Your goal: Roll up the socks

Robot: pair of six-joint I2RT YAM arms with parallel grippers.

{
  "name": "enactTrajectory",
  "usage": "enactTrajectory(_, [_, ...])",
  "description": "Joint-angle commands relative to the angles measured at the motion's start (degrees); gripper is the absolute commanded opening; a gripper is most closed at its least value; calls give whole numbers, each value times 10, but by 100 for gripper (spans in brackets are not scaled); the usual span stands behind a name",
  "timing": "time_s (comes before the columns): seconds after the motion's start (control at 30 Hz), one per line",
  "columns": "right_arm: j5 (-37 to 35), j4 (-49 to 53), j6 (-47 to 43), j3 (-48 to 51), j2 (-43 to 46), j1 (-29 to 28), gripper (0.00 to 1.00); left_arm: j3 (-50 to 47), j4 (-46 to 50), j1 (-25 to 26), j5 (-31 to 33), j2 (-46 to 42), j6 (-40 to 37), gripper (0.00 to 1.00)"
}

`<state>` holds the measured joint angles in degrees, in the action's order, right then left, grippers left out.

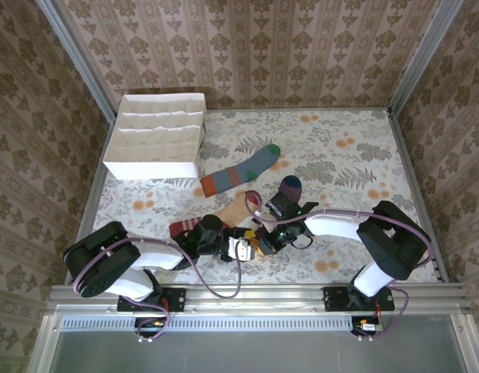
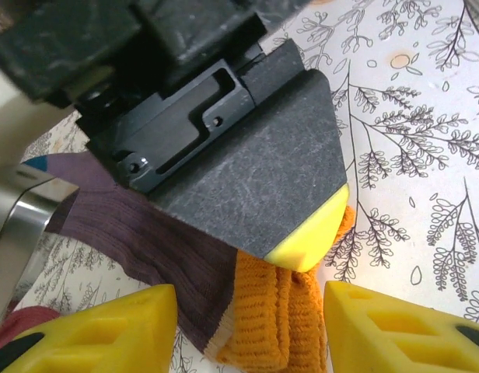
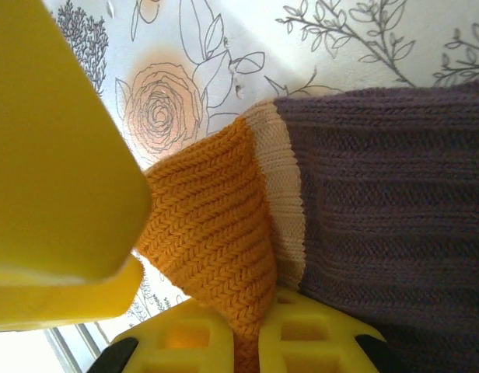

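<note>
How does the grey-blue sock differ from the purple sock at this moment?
The grey-blue sock lies flat and stretched out, touched by neither arm; the purple sock has its cuff pinched in the right gripper. The grey-blue sock has a green toe, the purple sock a teal one. Both have orange cuffs.

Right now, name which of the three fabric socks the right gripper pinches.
The purple sock with the teal toe: the right gripper is shut on its orange cuff. The grey-blue green-toed sock and peach maroon-striped sock lie outside its grip.
</note>
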<state>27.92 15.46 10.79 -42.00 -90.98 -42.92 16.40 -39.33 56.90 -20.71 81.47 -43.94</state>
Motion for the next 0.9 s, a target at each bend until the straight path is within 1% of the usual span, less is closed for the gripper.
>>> enactTrajectory(0.0, [32, 37, -9, -10, -16, 5, 6, -4, -18, 15, 31, 16, -44, 46])
enactTrajectory(0.13, [40, 38, -7, -10, -18, 12, 5, -7, -8, 32, 46, 26, -55, 47])
enactTrajectory(0.3, [52, 36, -4, -7, -16, 27, 5, -3, 25, 49, 70, 27, -66, 50])
enactTrajectory(0.37, [59, 36, -4, -7, -17, 29, 5, -1, 26, 54, 83, 32, -71, 49])
enactTrajectory(0.47, [68, 35, -3, -7, -20, 34, 6, 3, 22, 56, 102, 37, -74, 35])
enactTrajectory(0.57, [90, 38, -1, -8, -26, 44, 7, 17, 33, 56, 125, 38, -50, 11])
enactTrajectory(0.63, [100, 37, 2, -7, -26, 51, 9, 30, 62, 56, 117, 35, -47, 1])
enactTrajectory(0.67, [101, 37, 3, -5, -24, 54, 11, 35, 77, 56, 110, 31, -45, 0])
enactTrajectory(0.7, [100, 37, 3, -4, -20, 57, 16, 39, 90, 56, 103, 27, -44, 0])
enactTrajectory(0.8, [68, 36, 13, 1, 13, 61, 43, 48, 143, 57, 75, 3, -33, 0])
enactTrajectory(0.87, [34, 23, 31, 14, 60, 62, 53, 62, 179, 58, 67, -8, -9, 0])
